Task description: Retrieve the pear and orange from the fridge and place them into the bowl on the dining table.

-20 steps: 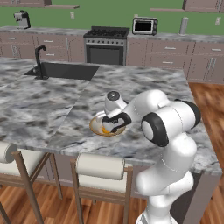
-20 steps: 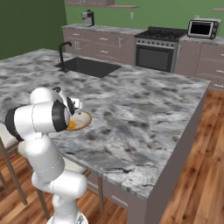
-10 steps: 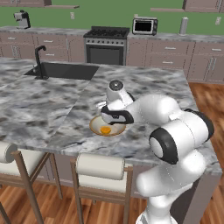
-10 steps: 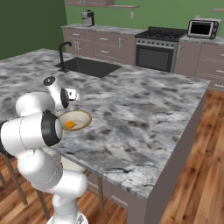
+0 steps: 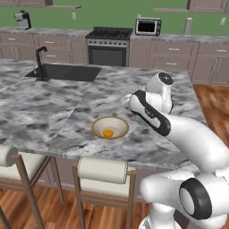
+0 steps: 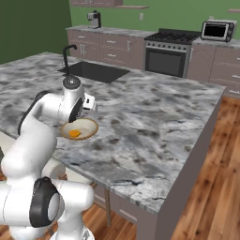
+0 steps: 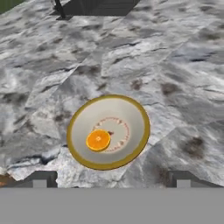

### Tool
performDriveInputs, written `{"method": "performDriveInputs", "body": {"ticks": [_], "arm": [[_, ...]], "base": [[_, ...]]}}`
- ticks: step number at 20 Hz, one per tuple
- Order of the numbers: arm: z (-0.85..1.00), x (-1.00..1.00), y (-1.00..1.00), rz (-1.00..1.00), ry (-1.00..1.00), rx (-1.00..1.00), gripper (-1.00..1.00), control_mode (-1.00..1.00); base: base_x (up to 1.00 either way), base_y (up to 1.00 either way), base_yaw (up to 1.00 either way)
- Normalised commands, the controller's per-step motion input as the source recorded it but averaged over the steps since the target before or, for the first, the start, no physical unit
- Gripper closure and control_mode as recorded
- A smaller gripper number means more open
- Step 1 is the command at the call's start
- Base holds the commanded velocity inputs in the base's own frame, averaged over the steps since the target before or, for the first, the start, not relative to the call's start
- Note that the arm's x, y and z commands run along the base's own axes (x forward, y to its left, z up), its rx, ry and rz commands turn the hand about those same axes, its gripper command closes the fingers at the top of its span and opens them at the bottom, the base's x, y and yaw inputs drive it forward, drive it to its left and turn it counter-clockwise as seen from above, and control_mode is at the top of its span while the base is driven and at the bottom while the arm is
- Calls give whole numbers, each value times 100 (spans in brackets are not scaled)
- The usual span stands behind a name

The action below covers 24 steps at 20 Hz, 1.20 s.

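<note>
Orange (image 7: 98, 140) sits in the bowl (image 7: 131, 113), left of its centre, around 8 o'clock from the middle in the hand view; also seen in the left base view (image 5: 108, 133) and right base view (image 6: 74, 133). Bowl (image 5: 99, 128) rests on the marbled worktop (image 5: 53, 107) near its front edge, above the stools (image 5: 103, 170). In the right base view the bowl (image 6: 89, 126) is in plain view just below the hand.

Claw (image 7: 111, 177) shows as two dark tips at the bottom of the hand view, spread wide apart, nothing between them, bowl at 12 o'clock from them. It is up off the bowl, not touching it. In the left base view the hand end of the arm is at 2 o'clock from the bowl, tips hidden.

Sink (image 5: 67, 71) with black tap (image 5: 41, 60) at 11 o'clock from the bowl, well apart. Stove (image 5: 108, 45) and microwave (image 5: 147, 26) along the back wall. Pear cannot be made out.
</note>
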Motion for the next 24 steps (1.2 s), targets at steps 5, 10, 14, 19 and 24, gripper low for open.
{"method": "performDriveInputs", "body": {"ticks": [5,10,14,19,24], "arm": [[80,-100,-76,0,2,1,-100,-100],[46,-100,-63,0,3,-18,-100,-100],[6,-100,-60,0,0,-15,-100,-100],[0,-100,-44,0,-3,-3,-100,-100],[0,-100,-5,0,-4,-4,-100,-100]], "base": [[0,0,0],[0,0,0],[0,0,0],[0,0,0],[0,0,0]]}}
